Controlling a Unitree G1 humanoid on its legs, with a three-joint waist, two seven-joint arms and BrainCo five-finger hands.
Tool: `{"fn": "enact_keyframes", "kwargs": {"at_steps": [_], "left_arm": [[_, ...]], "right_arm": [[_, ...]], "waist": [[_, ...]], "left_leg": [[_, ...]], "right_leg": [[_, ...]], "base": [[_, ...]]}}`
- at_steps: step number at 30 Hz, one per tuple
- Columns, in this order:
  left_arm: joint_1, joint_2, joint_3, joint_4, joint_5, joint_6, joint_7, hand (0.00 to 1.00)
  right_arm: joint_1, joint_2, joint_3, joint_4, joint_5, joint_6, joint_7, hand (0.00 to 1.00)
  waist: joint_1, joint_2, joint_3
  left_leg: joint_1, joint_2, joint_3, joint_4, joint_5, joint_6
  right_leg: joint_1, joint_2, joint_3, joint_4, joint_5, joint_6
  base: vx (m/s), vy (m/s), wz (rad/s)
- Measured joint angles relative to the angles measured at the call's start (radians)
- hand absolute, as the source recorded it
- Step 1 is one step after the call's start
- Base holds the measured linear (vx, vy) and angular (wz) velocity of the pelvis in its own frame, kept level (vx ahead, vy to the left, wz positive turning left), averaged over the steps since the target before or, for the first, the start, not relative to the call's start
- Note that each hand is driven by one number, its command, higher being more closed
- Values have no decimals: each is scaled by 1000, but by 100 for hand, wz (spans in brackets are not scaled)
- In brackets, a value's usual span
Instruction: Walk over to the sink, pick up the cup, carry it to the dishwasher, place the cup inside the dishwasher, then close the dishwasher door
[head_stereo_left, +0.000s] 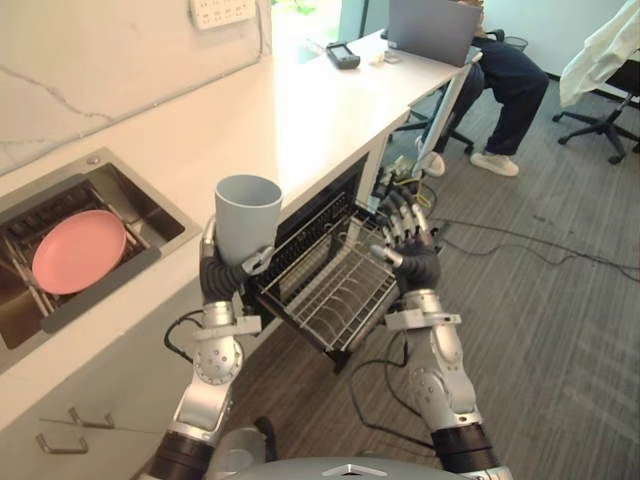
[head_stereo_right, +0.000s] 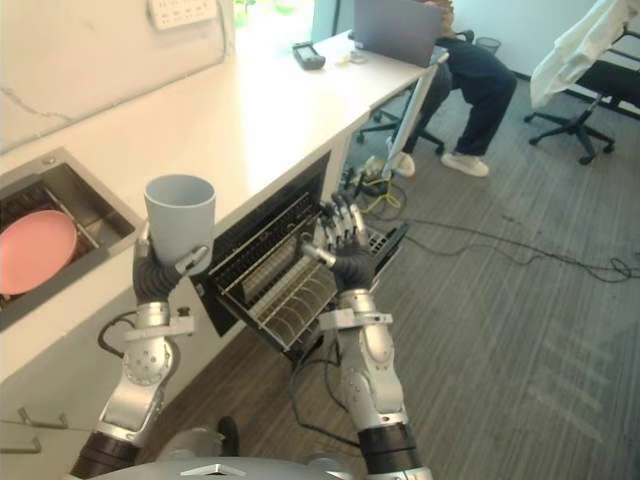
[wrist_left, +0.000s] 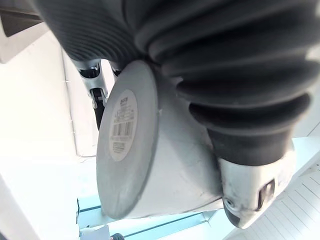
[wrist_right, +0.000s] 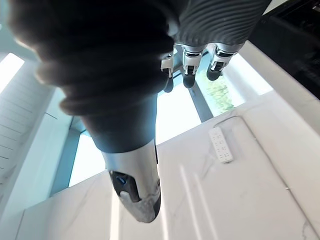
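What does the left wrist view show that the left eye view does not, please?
The left wrist view adds the cup's underside with a barcode sticker. The left eye view adds the pink plate in the sink, the pulled-out dishwasher rack and the open right robot hand. Both share the cup gripped in the left robot hand.

The cup (head_stereo_left: 247, 215) is plain grey and tapers toward its base. It is upright, mouth up, and clasped round its lower part by the left hand (head_stereo_left: 222, 277). It hangs over the counter's (head_stereo_left: 290, 120) front edge, between the sink (head_stereo_left: 150, 212) and the dishwasher (head_stereo_left: 322, 215). Its flat base bears a white label (wrist_left: 121, 125) (seen from the left wrist). The dishwasher, under the counter, stands open with its wire rack (head_stereo_left: 345, 290) drawn out.
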Motion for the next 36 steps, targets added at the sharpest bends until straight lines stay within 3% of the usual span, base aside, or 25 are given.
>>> {"fn": "enact_keyframes", "kwargs": {"at_steps": [7,13,18,36], "left_arm": [[-11,-12,-22,2,223,14,152,100],[-21,-22,-55,47,340,22,213,100],[-26,-21,-89,74,374,34,225,100],[-9,-15,-185,85,413,59,224,100]], "right_arm": [[3,4,49,-45,48,31,42,0],[6,3,77,-58,91,44,46,0],[22,3,131,-57,106,64,45,0],[24,3,284,28,104,122,-10,0]], "waist": [[-9,-1,-34],[-12,-2,-60],[-11,-2,-62],[-5,3,-90]], "left_leg": [[0,-24,-2,-106,53,0],[26,-31,-20,-195,104,-2],[58,-40,-34,-295,161,-3],[30,-28,-38,-301,204,3]], "right_leg": [[-38,-8,-35,-19,3,5],[-41,-1,-53,-19,12,2],[-47,0,-68,-17,12,2],[-87,7,-74,2,6,-1]], "base": [[7,-6,1],[-5,-15,9],[-61,5,8],[-30,8,0]]}}
